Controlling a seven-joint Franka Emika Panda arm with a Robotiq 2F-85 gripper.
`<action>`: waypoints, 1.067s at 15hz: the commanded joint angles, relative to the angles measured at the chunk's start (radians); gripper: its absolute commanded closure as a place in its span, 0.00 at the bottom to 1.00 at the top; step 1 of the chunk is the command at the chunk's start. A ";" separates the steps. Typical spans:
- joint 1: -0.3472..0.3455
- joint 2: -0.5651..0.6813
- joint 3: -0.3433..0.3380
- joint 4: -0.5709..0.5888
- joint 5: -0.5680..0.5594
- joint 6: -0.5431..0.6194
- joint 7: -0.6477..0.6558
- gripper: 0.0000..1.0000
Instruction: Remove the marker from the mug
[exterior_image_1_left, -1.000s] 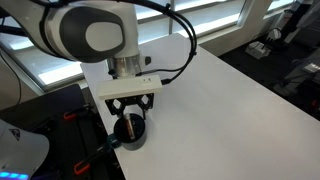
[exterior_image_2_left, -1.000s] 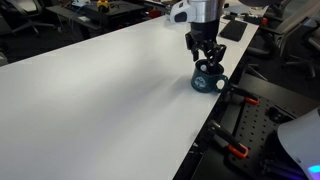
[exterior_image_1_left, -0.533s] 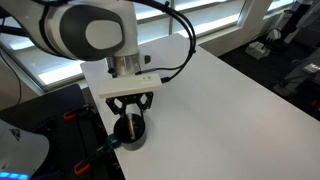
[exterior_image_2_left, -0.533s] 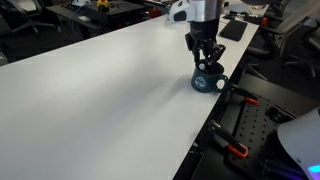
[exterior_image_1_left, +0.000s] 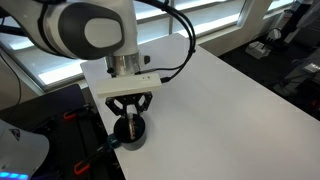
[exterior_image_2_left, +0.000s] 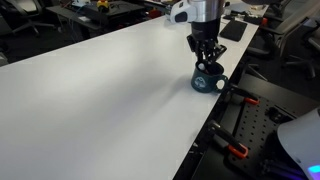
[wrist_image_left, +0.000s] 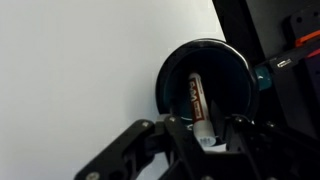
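Observation:
The dark mug (exterior_image_1_left: 131, 137) stands near the table's edge; it also shows in an exterior view (exterior_image_2_left: 208, 81) and in the wrist view (wrist_image_left: 236, 88). The reddish-brown marker (wrist_image_left: 196, 98) leans inside it with its pale end up. My gripper (wrist_image_left: 204, 131) hangs straight over the mug with its fingers reaching into the rim. The fingers are part open around the marker's upper end. In an exterior view the marker shows inside the mug.
The white table (exterior_image_1_left: 220, 110) stretches away from the mug. The table edge lies right beside the mug (exterior_image_2_left: 222, 105), with dark frames and orange-handled clamps (exterior_image_2_left: 236, 150) below it. Cluttered benches stand at the back (exterior_image_2_left: 100, 8).
The fingers have drawn in slightly over the mug's mouth. The arm and the mug have stayed in place.

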 joint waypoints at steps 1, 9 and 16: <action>0.004 -0.011 0.011 -0.005 -0.038 -0.044 0.026 0.62; -0.004 0.078 0.004 -0.003 -0.046 0.074 -0.001 0.55; -0.013 0.093 -0.001 -0.044 -0.054 0.164 -0.013 0.96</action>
